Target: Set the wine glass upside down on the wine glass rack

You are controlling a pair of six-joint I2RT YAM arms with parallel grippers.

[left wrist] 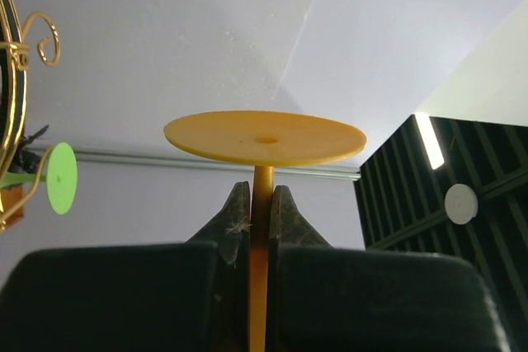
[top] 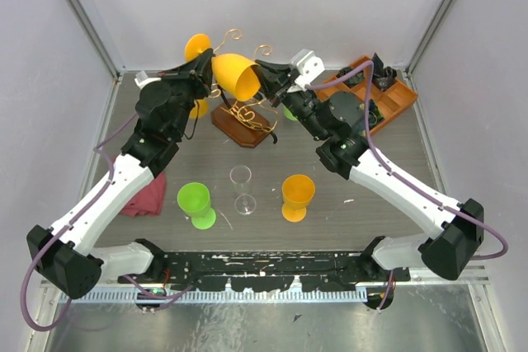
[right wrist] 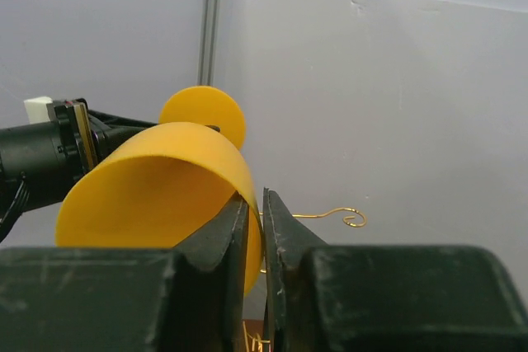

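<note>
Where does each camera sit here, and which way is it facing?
Top external: above and behind the robot, looking down on the table; both arms show.
Left wrist: looks up past the left gripper at the foot of the orange wine glass.
Right wrist: faces the back wall; the right gripper pinches the glass's bowl.
Shared: both wrist views show that glass and wire of the wine glass rack.

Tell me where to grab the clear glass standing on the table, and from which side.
Probably its thin stem, coming level from the near side: the clear glass stands upright, with a green goblet left and an orange goblet right, so the front is freest.
</note>
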